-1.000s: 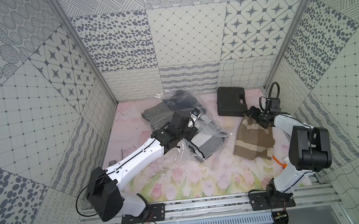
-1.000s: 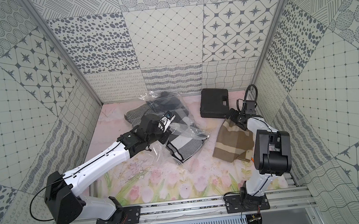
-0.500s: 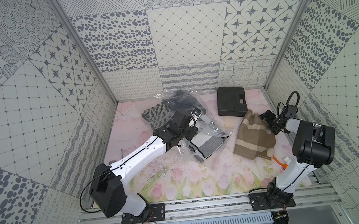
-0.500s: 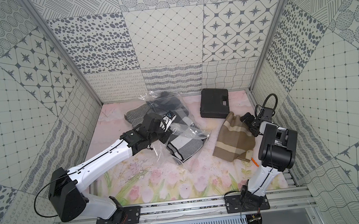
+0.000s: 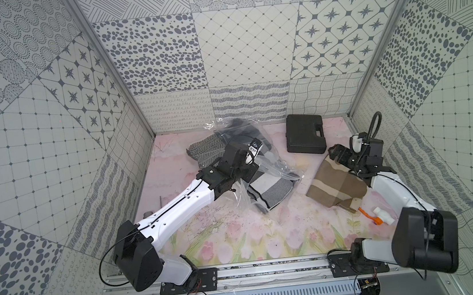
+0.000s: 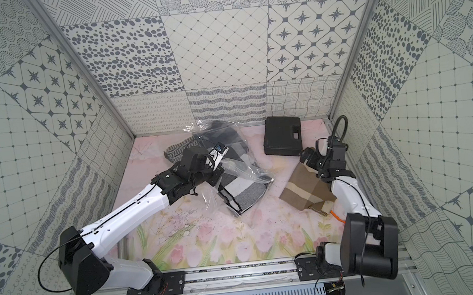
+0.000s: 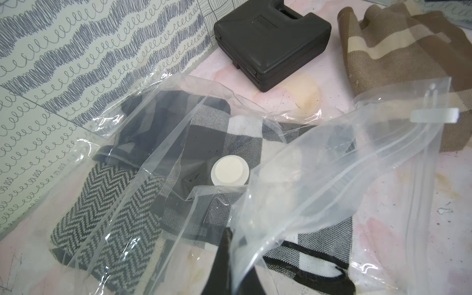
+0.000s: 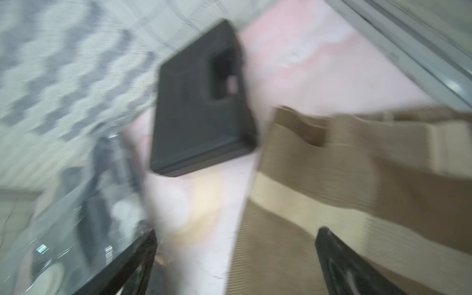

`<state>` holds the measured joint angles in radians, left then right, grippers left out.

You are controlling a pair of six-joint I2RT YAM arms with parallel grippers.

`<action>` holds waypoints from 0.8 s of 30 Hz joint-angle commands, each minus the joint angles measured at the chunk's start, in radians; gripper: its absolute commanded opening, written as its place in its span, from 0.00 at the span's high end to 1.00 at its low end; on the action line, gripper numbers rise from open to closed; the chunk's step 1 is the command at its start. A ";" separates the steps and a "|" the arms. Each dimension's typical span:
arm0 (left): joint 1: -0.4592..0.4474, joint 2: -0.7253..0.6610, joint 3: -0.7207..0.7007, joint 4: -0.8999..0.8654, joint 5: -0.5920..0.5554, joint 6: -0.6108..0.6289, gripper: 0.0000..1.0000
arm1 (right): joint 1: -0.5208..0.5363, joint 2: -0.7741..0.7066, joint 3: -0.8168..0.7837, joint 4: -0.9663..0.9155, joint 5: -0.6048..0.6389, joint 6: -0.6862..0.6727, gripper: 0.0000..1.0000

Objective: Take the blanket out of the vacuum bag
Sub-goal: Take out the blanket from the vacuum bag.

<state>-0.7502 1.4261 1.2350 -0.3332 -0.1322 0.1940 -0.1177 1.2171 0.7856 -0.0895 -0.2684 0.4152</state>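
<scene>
Toward 12 o'clock on my pink floral tabletop (image 5: 239, 243), the large crinkly see-through plastic vacuum bag (image 5: 276, 165) with its round white valve cap (image 7: 229, 170) holds a black-and-white checked blanket (image 7: 242, 132), with a grey herringbone cloth (image 5: 205, 150) at its 9 o'clock side. My left gripper (image 7: 226, 237) is pinched closed on the bag's film. The right gripper (image 8: 235, 240) hangs spread wide and empty over a brown-and-cream striped blanket (image 5: 335, 188) lying outside the bag at 3 o'clock, near a black hard plastic case (image 5: 304, 133) at 1 o'clock.
</scene>
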 commanded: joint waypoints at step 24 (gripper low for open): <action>-0.004 -0.101 -0.299 0.293 -0.002 -0.062 1.00 | 0.994 -0.285 -0.240 0.138 0.405 0.604 0.00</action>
<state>-0.7486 1.3399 0.9478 -0.1486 -0.0971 0.1558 0.8360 0.8825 0.5781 -0.0902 0.0402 0.9634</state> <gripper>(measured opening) 0.044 0.996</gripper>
